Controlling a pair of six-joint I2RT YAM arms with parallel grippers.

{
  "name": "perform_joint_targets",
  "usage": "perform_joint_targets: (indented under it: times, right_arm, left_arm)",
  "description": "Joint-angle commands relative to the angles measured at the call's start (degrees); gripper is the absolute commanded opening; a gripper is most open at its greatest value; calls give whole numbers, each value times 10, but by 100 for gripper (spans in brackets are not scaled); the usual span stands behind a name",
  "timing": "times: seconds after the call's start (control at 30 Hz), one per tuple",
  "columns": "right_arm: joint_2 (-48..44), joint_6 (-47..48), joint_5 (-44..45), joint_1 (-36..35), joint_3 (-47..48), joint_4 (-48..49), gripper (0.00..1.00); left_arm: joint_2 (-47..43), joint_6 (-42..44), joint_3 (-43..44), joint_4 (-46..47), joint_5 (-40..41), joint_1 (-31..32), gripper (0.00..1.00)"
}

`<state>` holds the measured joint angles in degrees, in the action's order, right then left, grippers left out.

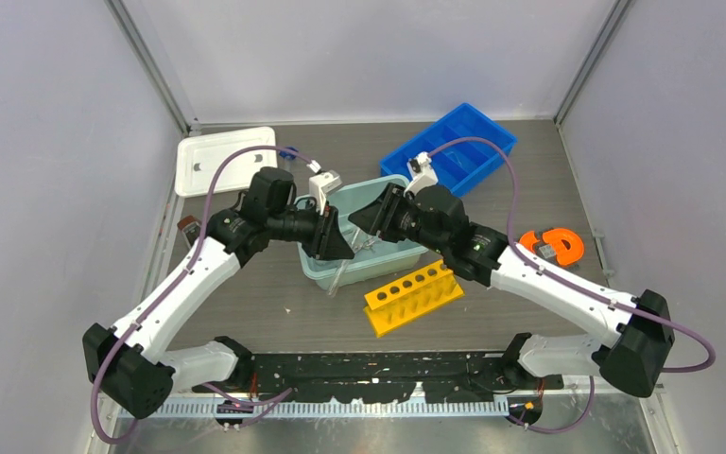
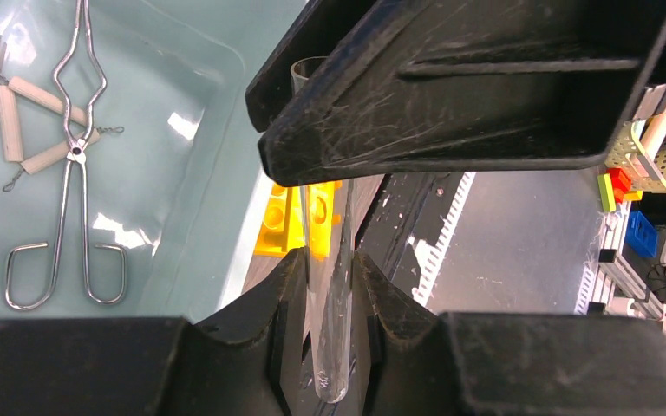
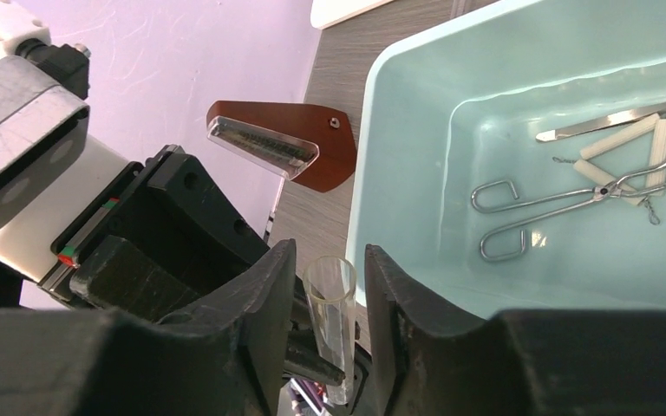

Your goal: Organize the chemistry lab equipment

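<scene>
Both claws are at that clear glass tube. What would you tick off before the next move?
1. Grip of the left gripper on the clear glass tube: ok, clamped around its middle.
2. Grip of the right gripper: not ok, its fingers flank the tube's open end with slim gaps showing.
3. Tube unbroken: ok, no crack visible.
4. Holes of the yellow plastic rack: ok, they look empty.
5. The silvery metal tongs out of the way: ok, lying flat in the pale teal plastic tub.
6. Room between tube and tub rim: cannot tell.
</scene>
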<state>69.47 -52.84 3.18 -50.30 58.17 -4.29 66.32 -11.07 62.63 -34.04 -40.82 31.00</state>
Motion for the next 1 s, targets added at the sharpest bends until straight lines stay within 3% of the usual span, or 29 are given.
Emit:
perform_joint_targets:
  times: [0.0, 0.3, 0.57, 0.7, 0.77, 0.97]
  right_arm:
    - [4, -7, -9, -3, 3, 49, 38]
    - [-20, 4, 7, -3, -41, 122, 24]
    - [-62, 71, 73, -2, -61, 127, 23]
    - [-114, 139, 140, 0, -59, 87, 23]
    - [-146, 174, 161, 0, -61, 67, 23]
    - [-248, 298, 222, 0, -63, -39, 23]
  left_arm:
    - [-15, 10, 1, 19, -15, 2, 20]
    - [-1, 11, 9, -4, 8, 2, 26]
    - [3, 15, 16, -21, 14, 2, 58]
    - [-5, 18, 25, -37, 17, 2, 80]
    - [-12, 24, 29, -51, 26, 2, 98]
    - [-56, 40, 7, -63, 98, 2, 100]
